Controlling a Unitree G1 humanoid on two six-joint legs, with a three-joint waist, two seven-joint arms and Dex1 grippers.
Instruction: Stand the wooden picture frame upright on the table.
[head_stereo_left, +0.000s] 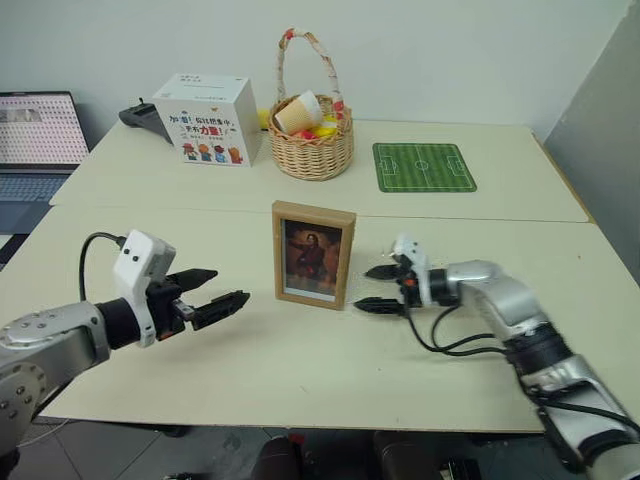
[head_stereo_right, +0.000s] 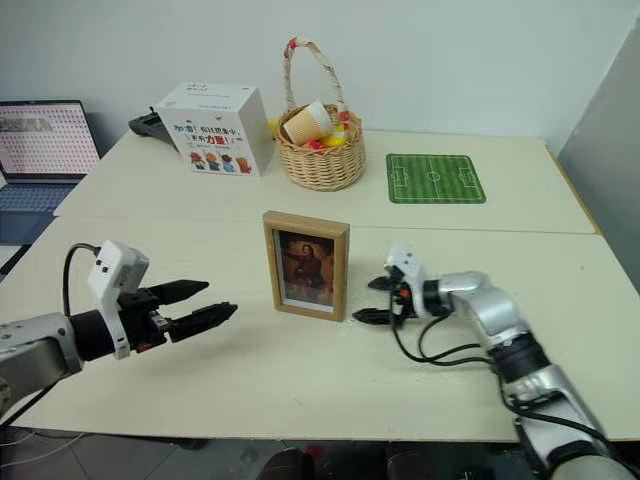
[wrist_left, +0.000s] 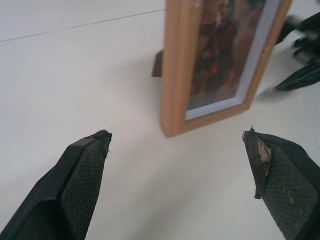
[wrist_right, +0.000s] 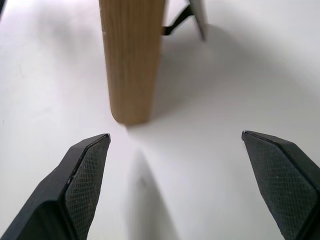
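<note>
The wooden picture frame (head_stereo_left: 313, 254) stands upright on the cream table (head_stereo_left: 300, 370), its dark portrait facing me, just in front of the table's seam. In the right wrist view its light-wood side edge (wrist_right: 132, 60) rises from the tabletop with the fold-out stand (wrist_right: 197, 17) propped behind. My right gripper (head_stereo_left: 381, 288) is open, just to the frame's right and apart from it, pointing at its edge. My left gripper (head_stereo_left: 215, 293) is open too, a hand's width to the frame's left, holding nothing. The frame (wrist_left: 215, 65) shows ahead of the left fingers.
Behind the seam stand a wicker basket (head_stereo_left: 312, 145) with cups, a white printed box (head_stereo_left: 208, 120) and a green football-pitch mat (head_stereo_left: 423, 166). A laptop (head_stereo_left: 35, 140) sits at the far left. A black cable (head_stereo_left: 455, 345) trails beside my right arm.
</note>
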